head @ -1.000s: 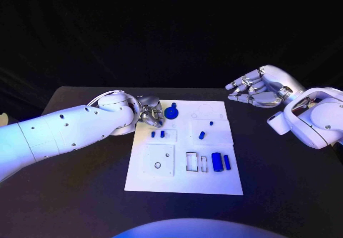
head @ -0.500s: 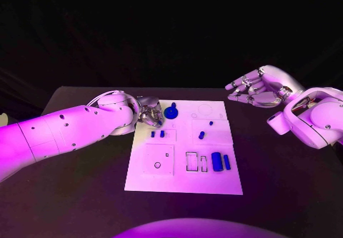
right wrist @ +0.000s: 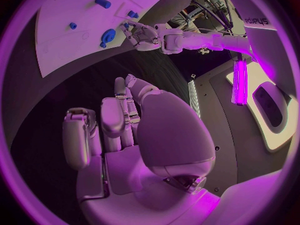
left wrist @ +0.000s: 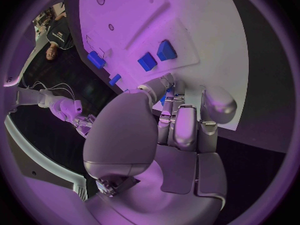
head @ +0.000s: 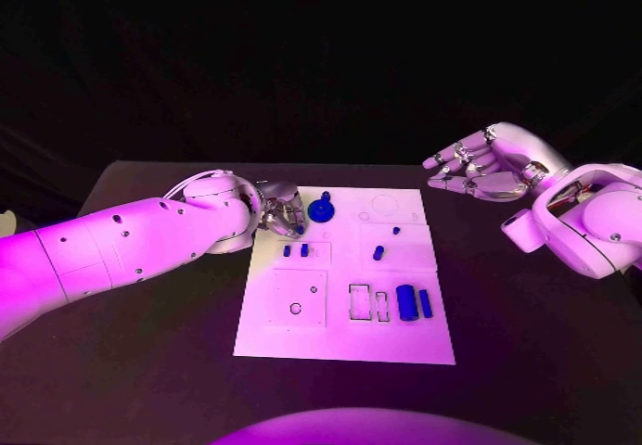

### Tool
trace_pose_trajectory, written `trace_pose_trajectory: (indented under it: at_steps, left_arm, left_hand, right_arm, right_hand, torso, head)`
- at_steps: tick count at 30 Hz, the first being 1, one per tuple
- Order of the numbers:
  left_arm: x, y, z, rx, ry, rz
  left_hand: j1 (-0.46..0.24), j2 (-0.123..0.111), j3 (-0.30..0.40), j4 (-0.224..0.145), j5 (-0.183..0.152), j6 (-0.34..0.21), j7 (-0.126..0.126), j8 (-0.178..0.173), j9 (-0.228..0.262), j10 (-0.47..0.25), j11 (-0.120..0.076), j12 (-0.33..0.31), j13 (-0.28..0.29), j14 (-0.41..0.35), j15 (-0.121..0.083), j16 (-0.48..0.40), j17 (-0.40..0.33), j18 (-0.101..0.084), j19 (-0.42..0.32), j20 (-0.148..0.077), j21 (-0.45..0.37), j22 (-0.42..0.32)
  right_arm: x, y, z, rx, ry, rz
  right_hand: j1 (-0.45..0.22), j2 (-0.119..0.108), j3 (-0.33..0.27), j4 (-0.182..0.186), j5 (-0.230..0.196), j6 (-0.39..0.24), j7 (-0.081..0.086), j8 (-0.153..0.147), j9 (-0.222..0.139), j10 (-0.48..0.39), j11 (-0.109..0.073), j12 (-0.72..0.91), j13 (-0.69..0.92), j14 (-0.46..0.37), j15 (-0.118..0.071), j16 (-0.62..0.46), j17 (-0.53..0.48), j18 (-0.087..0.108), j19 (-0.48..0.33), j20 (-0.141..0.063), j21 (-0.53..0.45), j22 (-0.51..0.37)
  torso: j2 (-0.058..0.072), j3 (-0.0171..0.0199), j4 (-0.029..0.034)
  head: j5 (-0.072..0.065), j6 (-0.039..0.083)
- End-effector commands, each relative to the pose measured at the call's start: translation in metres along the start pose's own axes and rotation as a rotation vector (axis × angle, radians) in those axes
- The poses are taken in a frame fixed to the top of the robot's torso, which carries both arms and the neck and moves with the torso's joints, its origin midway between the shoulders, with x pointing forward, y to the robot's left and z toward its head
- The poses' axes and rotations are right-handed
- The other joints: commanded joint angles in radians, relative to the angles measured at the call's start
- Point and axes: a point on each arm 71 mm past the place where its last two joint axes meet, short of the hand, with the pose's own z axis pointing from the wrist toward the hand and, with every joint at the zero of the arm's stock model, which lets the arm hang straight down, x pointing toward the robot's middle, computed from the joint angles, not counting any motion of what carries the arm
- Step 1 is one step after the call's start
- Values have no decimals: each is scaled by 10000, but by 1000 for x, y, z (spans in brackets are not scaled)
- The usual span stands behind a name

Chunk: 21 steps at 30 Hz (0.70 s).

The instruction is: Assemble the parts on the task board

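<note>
Board (head: 402, 348) sits in the middle of your table (head: 134, 371), white, with small blue parts on it. Your left hand (head: 281, 211) is at the board's far left corner, fingers (left wrist: 178, 125) curled in, tips at a small blue peg short of the round blue part (head: 321, 211); you cannot tell whether they are gripping it or only touching. Just nearer you than that hand, two short blue pegs (head: 296, 250) stand side by side. Toward the board's middle lie two more small blue pieces (head: 378, 251), one beyond the other. Near the right edge, a thick blue cylinder (head: 405, 302) and a thinner blue bar (head: 424, 302) lie parallel, beside two outlined slots (head: 359, 302). A square plate (head: 296, 298) with a ring mark is at the near left. Your right hand (head: 481, 167) hangs well off the board's far right corner, above the table, fingers bent inward and holding nothing.
</note>
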Motion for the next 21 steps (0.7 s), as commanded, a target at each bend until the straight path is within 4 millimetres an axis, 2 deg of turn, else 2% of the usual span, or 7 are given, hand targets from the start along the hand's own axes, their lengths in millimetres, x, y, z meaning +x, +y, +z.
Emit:
trace_pose_trajectory:
  at_steps: [1, 14, 21]
  left_arm:
    - [1, -1, 0, 36, 102, 57]
    - [-1, 5, -1, -122, -19, 16]
    - [-7, 14, -7, -62, -521, -444]
  left_hand:
    - [-77, -51, 47, 5, -47, -130, 15, -48, -9, 26, 88, -89, -10, 103, 74, 20, -18, -180, 130, 24, -11, 17]
    - [-147, -149, 75, 20, -40, -444, 82, -44, -7, -20, 148, -261, -23, 90, 115, 4, -59, -179, 122, 57, -37, 16]
    - [-184, -260, 133, 29, -15, -849, 160, -37, -4, -550, 278, -681, -147, 42, 211, -96, -299, -154, 81, 128, -230, -119]
  right_arm:
    - [2, -1, 0, 50, 178, -5]
    - [0, -5, 0, 325, 334, -258]
    - [-1, -15, 0, 791, 815, -1421]
  right_hand:
    - [-114, 4, -16, 55, -82, -43, 59, 12, 8, 66, 1, -84, -30, 305, 2, -77, -28, -48, 520, 25, -27, 1539]
    - [-95, 14, -27, 62, -137, -54, 78, 18, 9, -39, 38, -250, -153, 328, 25, 63, 102, -52, 523, 40, -15, 1553]
    - [-12, 12, -7, 13, -73, 16, 57, 48, 23, -80, 44, -385, -263, 395, 32, 311, 320, -84, 588, 47, 110, 1665]
  torso:
    - [-2, -1, -5]
    - [1, -2, -9]
    - [-6, -12, -17]
  head:
    - [16, 2]
    - [19, 0]
    - [18, 8]
